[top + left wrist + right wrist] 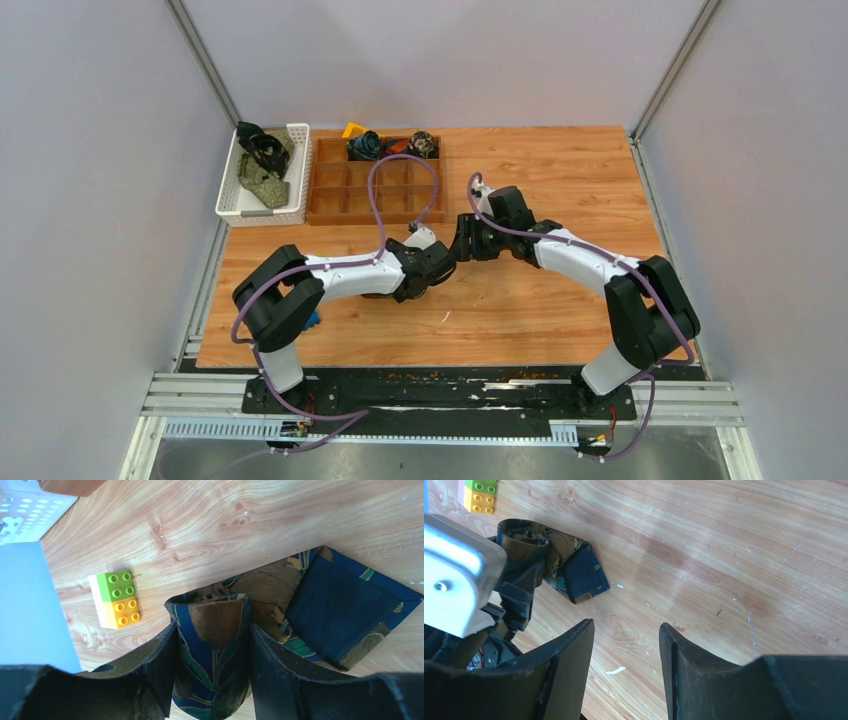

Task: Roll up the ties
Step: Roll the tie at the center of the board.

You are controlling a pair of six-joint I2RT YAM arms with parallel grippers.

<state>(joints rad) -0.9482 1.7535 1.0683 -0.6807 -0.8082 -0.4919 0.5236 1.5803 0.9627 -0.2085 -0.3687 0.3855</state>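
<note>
Fingers [156,675] of the left gripper [212,630] open around the rolled part of a navy, brown-patterned tie [330,600] near the table's [724,555] middle. The tie's pointed end lies flat on the wood. Just beside it, the right gripper [626,625] stands released over bare wood. A green-and-orange block stack [118,600] sits near the roll. Farther off, three rolled ties [365,146] occupy the wooden tray's [350,195] far compartments. Loose ties [262,165] fill the white basket [258,217] at far left.

Tie [320,600] near blocks [117,600], on table [225,520]
</note>
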